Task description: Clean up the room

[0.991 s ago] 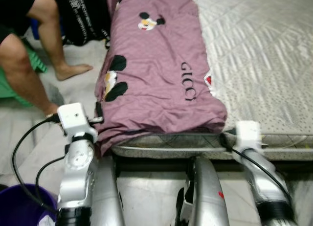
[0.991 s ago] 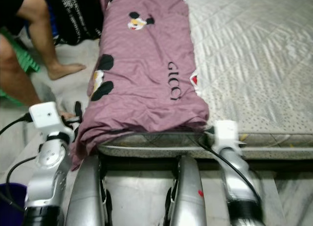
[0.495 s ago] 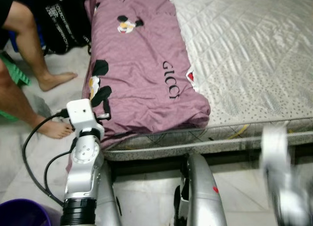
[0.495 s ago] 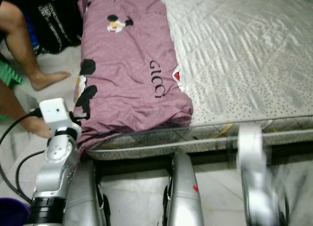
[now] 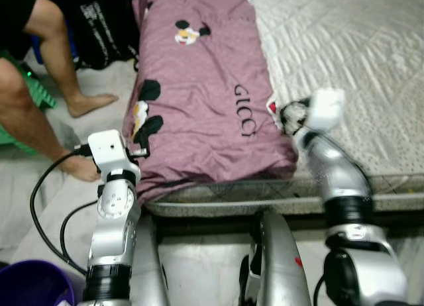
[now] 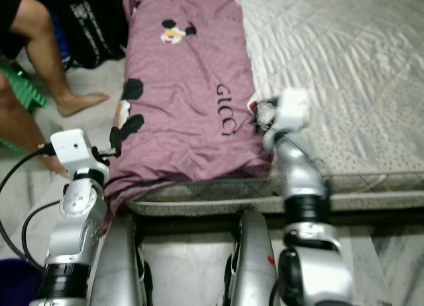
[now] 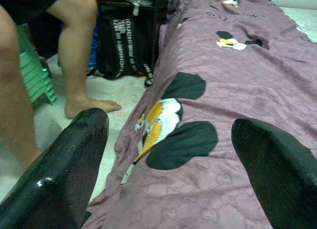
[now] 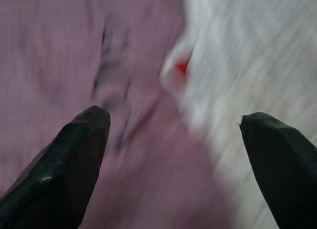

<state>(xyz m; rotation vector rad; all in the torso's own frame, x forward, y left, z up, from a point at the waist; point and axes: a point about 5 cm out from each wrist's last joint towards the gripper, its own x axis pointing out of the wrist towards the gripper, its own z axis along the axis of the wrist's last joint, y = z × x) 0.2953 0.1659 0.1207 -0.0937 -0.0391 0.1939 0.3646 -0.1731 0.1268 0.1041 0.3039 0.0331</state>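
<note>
A mauve blanket (image 5: 205, 101) lies folded along the left side of the mattress (image 5: 358, 61). The right gripper (image 8: 173, 154) hovers over the blanket's right edge, its fingers spread wide. The left gripper (image 7: 168, 159) is near the blanket's left edge, also spread, beside a person's legs (image 5: 46, 87).

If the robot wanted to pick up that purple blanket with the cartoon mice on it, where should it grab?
Probably the two near corners of the purple blanket, which bunch thickly at the mattress edge. The left end effector could come from the floor side, the right end effector from the mattress side; both are open.
</note>
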